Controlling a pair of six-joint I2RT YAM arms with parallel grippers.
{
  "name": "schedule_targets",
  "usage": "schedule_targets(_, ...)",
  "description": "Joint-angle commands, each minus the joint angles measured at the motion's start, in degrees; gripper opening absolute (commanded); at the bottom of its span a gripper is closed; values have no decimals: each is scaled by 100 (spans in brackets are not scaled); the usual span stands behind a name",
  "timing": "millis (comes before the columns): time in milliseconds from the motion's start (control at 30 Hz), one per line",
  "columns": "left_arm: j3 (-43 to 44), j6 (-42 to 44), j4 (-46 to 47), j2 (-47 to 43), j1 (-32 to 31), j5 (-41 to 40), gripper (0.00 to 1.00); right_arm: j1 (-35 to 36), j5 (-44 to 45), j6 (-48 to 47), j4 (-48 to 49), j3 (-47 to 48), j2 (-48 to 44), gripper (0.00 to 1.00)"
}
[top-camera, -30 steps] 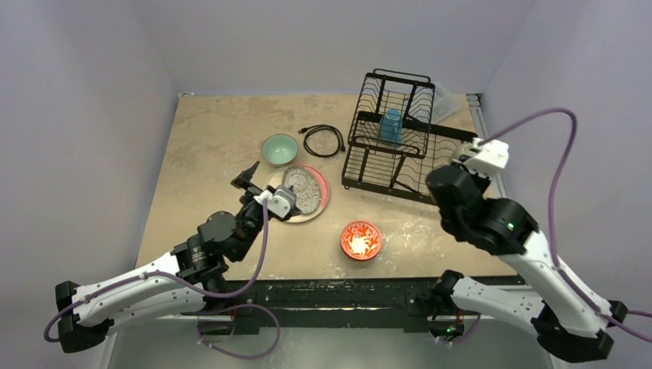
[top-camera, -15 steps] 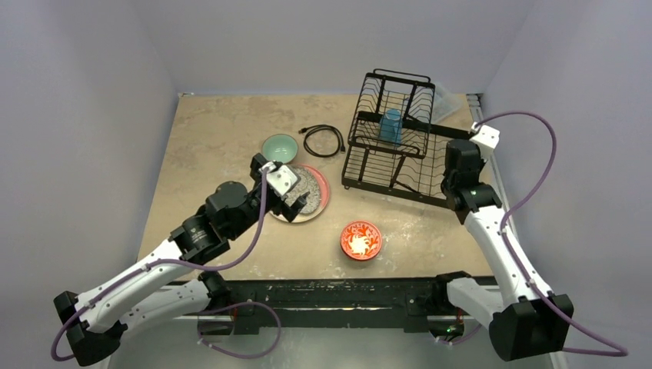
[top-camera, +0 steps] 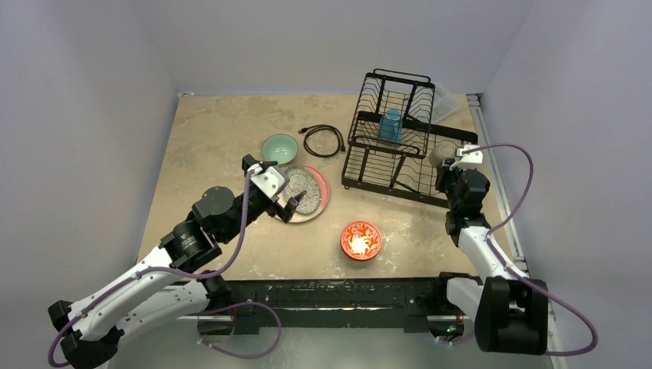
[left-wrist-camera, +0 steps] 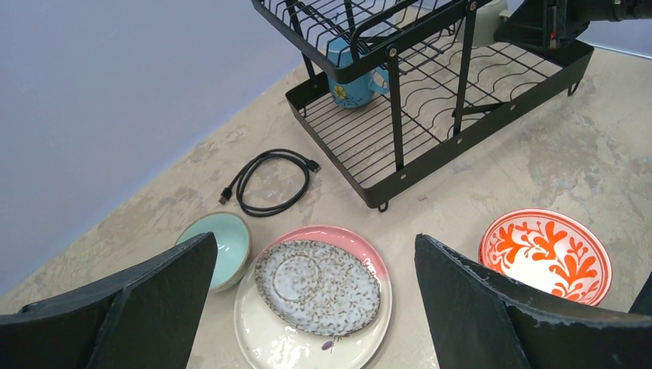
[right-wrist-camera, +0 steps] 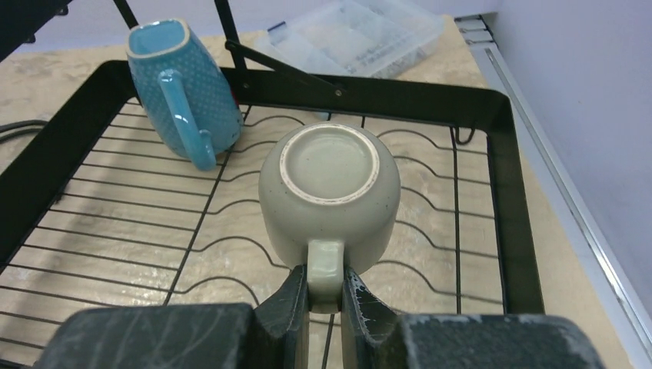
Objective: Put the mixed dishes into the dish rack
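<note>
Right wrist view puts my right pincer [right-wrist-camera: 324,296] in close-up: its fingers are pressed together on the handle of the small grey mug [right-wrist-camera: 330,192], which hangs base-up over the wire floor of the dish rack [right-wrist-camera: 503,192], near its right end. I cannot tell whether the mug's rim is down on the wires yet. The blue cup [right-wrist-camera: 181,77] already lies in the lower tier, tilted, handle towards me, and a clear plastic box [right-wrist-camera: 361,34] sits beyond the rack's far rail. So I judge the job roughly a third done: one cup loaded, the mug about to be let go. This view shows nothing of what is left. For that I need the left wrist view, where my left pincer [left-wrist-camera: 315,304] hovers spread wide and empty above the grey speckled oval dish [left-wrist-camera: 317,277]. That dish rests on the large cream-and-pink plate [left-wrist-camera: 269,346], with the teal bowl [left-wrist-camera: 219,242] just beside the plate, a red-orange patterned bowl [left-wrist-camera: 546,254] off to the other side, and a black coiled cable [left-wrist-camera: 269,181] between the bowl and the rack. Those four dishes are on the table, none racked. The top external view shows both arms at once, well apart.
</note>
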Motion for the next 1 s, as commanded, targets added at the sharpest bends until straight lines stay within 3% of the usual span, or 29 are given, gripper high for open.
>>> schedule_targets(0,-69,-119,277,-95,36,52,100,-536,-1522,-266,1787,75,466,0)
schedule_targets(367,-111,-127,344,-181,36,114,100,-673,-1749,-862,1556,549,1451,0)
schedule_targets(600,-117,-97,337,-189,42,122,100,-671,-1605,-815,316,1370,2156,0)
schedule_targets(733,-131,-106,343,-159,43,123,100,-670,-1428,-706,85,1575,2493,10)
schedule_targets(967,-133,-106,339,-101,38,133,100,-671,-1235,-709,-51,1652,2880,12)
